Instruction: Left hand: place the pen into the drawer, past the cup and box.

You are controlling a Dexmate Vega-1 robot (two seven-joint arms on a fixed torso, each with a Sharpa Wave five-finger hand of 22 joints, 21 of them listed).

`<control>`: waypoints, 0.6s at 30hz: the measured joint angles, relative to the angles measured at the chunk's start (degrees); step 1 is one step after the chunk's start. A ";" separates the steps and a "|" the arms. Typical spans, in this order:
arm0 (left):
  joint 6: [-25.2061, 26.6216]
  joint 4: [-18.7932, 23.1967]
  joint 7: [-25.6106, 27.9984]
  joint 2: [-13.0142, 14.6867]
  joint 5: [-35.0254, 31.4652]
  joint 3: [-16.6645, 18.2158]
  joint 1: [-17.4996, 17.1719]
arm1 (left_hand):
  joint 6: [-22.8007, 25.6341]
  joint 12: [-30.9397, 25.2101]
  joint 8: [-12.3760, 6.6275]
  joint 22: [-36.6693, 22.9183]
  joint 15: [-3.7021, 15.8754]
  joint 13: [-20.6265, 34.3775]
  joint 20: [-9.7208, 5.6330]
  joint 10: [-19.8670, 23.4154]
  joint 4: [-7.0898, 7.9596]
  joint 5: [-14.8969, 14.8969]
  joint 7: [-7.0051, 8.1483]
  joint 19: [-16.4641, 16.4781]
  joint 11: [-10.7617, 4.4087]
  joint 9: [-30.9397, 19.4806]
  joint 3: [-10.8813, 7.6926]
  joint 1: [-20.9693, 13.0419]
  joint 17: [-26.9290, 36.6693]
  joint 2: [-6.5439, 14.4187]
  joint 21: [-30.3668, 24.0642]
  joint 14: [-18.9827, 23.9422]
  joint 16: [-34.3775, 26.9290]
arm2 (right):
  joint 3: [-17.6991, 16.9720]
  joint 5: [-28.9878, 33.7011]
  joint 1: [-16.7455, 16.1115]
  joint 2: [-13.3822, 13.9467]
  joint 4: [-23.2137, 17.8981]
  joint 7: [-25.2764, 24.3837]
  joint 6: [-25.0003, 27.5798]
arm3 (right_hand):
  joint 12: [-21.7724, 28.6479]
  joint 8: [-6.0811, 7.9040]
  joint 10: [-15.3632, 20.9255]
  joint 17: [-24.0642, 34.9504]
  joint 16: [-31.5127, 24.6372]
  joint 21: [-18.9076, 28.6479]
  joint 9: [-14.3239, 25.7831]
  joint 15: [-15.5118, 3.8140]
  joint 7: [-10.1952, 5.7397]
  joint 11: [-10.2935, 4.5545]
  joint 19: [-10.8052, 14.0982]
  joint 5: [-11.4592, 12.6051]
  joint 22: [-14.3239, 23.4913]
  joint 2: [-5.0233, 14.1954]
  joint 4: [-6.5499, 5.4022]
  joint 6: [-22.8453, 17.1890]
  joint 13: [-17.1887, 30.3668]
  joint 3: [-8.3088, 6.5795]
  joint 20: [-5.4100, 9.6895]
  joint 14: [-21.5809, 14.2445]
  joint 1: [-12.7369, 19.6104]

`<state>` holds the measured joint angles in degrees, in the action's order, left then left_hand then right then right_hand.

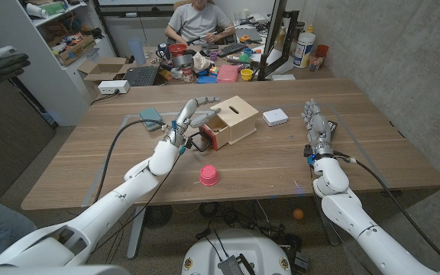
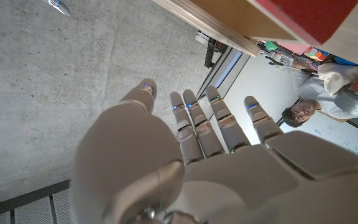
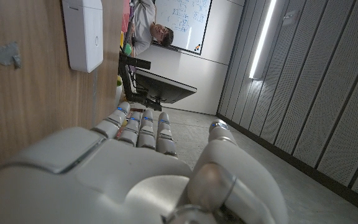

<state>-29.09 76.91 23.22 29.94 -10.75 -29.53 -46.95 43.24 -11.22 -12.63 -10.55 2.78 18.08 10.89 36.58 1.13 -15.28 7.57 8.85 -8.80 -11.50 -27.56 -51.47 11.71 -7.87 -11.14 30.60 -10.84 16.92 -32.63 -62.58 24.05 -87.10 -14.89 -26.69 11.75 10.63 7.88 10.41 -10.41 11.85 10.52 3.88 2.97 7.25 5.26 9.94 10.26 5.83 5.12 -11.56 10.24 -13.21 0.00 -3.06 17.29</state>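
The wooden box (image 1: pixel 237 116) stands mid-table with its red drawer (image 1: pixel 218 139) pulled out toward me. My left hand (image 1: pixel 192 114) hovers just left of the box, above the drawer, fingers stretched out and apart with nothing in them. The left wrist view shows those straight fingers (image 2: pixel 194 124) under the box's wooden edge (image 2: pixel 222 28) and the drawer's red front (image 2: pixel 316 15). A dark shape (image 1: pixel 195 142) lies by the drawer under the hand; I cannot tell whether it is the pen. The pink cup (image 1: pixel 208 176) sits upside down nearer me. My right hand (image 1: pixel 317 128) stands at the right, fingers straight, holding nothing.
A white flat box (image 1: pixel 275 117) (image 3: pixel 84 34) lies right of the wooden box, to the left of my right hand. A teal pad (image 1: pixel 151 116) lies at the back left. A person (image 1: pixel 197 21) sits behind the table at a cluttered desk. A cable (image 1: pixel 117 145) runs along my left arm.
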 measured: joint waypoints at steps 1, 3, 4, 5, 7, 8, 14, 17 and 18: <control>0.00 0.05 0.00 -0.02 0.00 0.11 -0.14 | 0.40 -0.26 -0.24 0.00 0.00 0.14 0.22 0.12 0.20 -0.25 -0.21 0.23 0.12 -0.10 0.20 0.41 0.14 0.42 -0.11 0.00 -0.36 | 0.01 0.01 0.01 0.00 0.00 0.00 0.09 | 0.00 0.00 0.00 0.00 0.00 0.00 0.00 0.00 0.00 0.00 0.00 0.00 0.00 0.00 0.00 0.00 0.00 0.00 0.00 0.00 0.00; 0.00 0.12 0.42 -0.08 0.10 0.30 -0.37 | 1.27 -0.93 -0.89 0.00 0.00 0.37 0.16 0.75 1.47 -0.51 -0.68 0.70 0.70 -0.34 0.45 2.20 0.37 1.73 -0.50 0.70 -0.83 | 0.06 0.03 0.06 0.02 0.00 0.00 0.23 | 0.00 0.00 0.00 0.00 0.00 0.00 0.00 0.00 0.00 0.00 0.00 0.00 0.00 0.00 0.00 0.00 0.00 0.00 0.00 0.00 0.00; -0.01 0.24 0.85 -0.17 0.55 0.52 -0.65 | 1.39 -1.16 -0.95 0.00 0.11 0.55 -0.15 1.08 2.16 -0.51 -0.82 1.01 0.77 -0.37 0.46 2.96 0.43 2.51 -0.56 0.81 -0.83 | 0.12 0.06 0.14 0.03 -0.01 0.01 0.29 | 0.00 0.00 0.00 0.00 0.00 0.00 0.08 0.00 0.00 0.00 0.00 0.00 0.00 0.00 0.00 0.00 0.00 0.00 0.00 0.00 0.00; -0.06 0.45 1.03 -0.19 1.16 0.74 -0.91 | 1.06 -1.31 -0.88 0.00 0.16 0.66 -0.35 1.25 2.82 -0.66 -1.08 1.21 0.84 -0.37 0.41 3.68 0.43 3.23 -0.56 0.86 -0.83 | 0.17 0.09 0.19 0.03 -0.06 0.01 0.32 | 0.00 0.14 0.00 0.00 0.00 0.00 0.21 0.00 -0.02 0.00 0.00 0.00 0.00 0.00 0.00 -0.02 0.00 0.00 0.00 0.00 0.00; -0.11 0.99 1.05 -0.13 2.18 1.14 -1.35 | -2.11 -1.10 0.14 0.00 -0.18 0.67 -0.78 0.25 4.13 -0.84 -1.19 1.18 1.83 -0.28 0.52 5.47 0.43 4.20 -0.56 -1.06 -0.64 | 0.29 0.26 0.21 0.06 -0.25 0.00 0.45 | 0.00 0.46 0.00 0.00 0.00 0.00 0.29 0.00 -0.32 0.00 0.00 0.00 0.00 0.00 0.00 -0.32 0.00 0.00 0.00 0.00 0.00; -0.12 1.53 0.96 0.05 2.93 1.44 -1.68 | -3.95 -0.60 0.74 0.00 -0.37 0.60 -1.32 -0.82 4.67 -0.84 -1.37 0.78 2.55 -0.16 0.67 6.37 0.43 4.52 -0.56 -2.59 -0.29 | 0.36 0.42 0.21 0.09 -0.48 -0.03 0.55 | 0.00 0.46 0.00 0.00 0.00 0.00 0.29 0.00 -0.32 0.00 0.00 0.00 0.00 0.00 0.00 -0.32 0.00 0.00 0.00 0.00 0.00; 0.83 6.14 0.57 1.89 5.53 3.53 -4.04 | -9.81 0.64 1.83 0.00 -0.90 -0.50 -3.97 -5.06 5.68 -0.84 -3.18 0.87 4.82 0.06 0.62 8.11 -0.01 5.71 -0.56 -7.27 0.33 | 0.66 1.96 0.00 0.39 -2.08 -1.29 1.34 | 0.00 0.46 0.30 0.00 0.00 0.00 0.29 0.00 -0.32 -0.30 0.00 0.00 0.00 0.00 0.00 -0.32 0.00 0.00 0.00 0.00 0.00; 1.46 8.82 0.74 3.14 6.18 4.83 -5.49 | -10.99 0.64 1.85 0.01 -1.05 -0.85 -4.91 -6.07 5.68 -0.84 -3.67 0.93 5.23 0.06 0.62 8.53 -0.22 6.12 -0.56 -8.40 0.33 | 0.86 3.17 -0.34 0.59 -3.19 -2.34 1.98 | 0.00 0.46 0.61 0.00 0.00 0.00 0.29 0.00 -0.32 -0.61 0.00 0.00 0.00 0.00 0.00 -0.32 0.00 0.00 0.00 0.00 0.00; 1.46 9.91 0.74 3.68 6.18 5.35 -6.06 | -11.65 0.64 2.05 0.01 -1.33 -1.00 -5.39 -6.37 5.68 -0.84 -3.93 0.84 5.53 0.06 0.62 8.56 -0.27 6.16 -0.56 -8.70 0.33 | 0.86 3.68 -0.34 0.59 -3.19 -2.82 2.27 | 0.00 0.46 0.61 0.00 0.00 0.00 0.29 -0.15 -0.32 -0.61 0.00 0.00 0.00 0.00 0.00 -0.32 0.00 0.00 0.00 -0.15 0.00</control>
<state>-27.63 86.82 23.96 33.62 -4.56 -24.18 -53.01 31.59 -10.58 -10.57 -10.55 1.45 17.08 5.50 30.21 6.81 -16.12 3.64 9.68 -3.27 -11.44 -26.94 -42.91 11.44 -1.71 -11.71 21.90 -10.50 17.78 -28.95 -62.92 24.64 -90.30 -17.72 -24.42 11.75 11.09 8.49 10.41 -10.41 11.85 10.81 3.73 2.66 6.64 5.26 9.94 10.26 5.82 5.12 -11.88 10.24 -13.21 0.00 -3.21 17.29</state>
